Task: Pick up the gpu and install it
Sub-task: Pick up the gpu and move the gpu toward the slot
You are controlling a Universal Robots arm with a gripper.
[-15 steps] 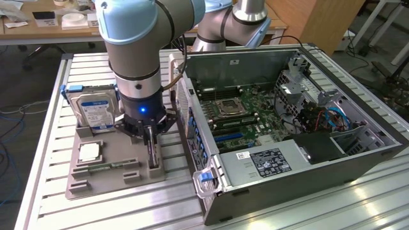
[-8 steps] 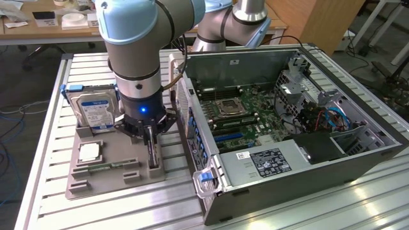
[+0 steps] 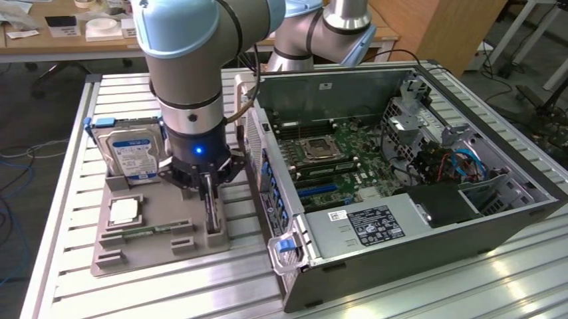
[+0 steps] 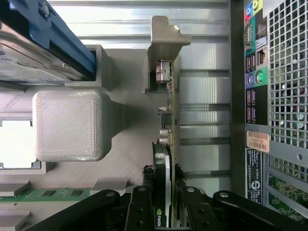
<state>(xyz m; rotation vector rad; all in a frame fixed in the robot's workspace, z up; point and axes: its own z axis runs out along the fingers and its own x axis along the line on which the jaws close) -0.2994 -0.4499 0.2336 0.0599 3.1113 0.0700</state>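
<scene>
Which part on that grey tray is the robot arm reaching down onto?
The gpu, the thin card standing on edge nearest the computer case; the gripper is over it, away from the hard drive and memory stick.

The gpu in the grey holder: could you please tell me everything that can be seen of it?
The gpu is a thin flat card standing on its long edge in a slot of the grey holder, beside the open computer case. Seen edge-on from the wrist, it has a dark face, a black strip with a small green logo, and silvery ports along its edge. The pincer is closed on it, one finger against each face.
</scene>
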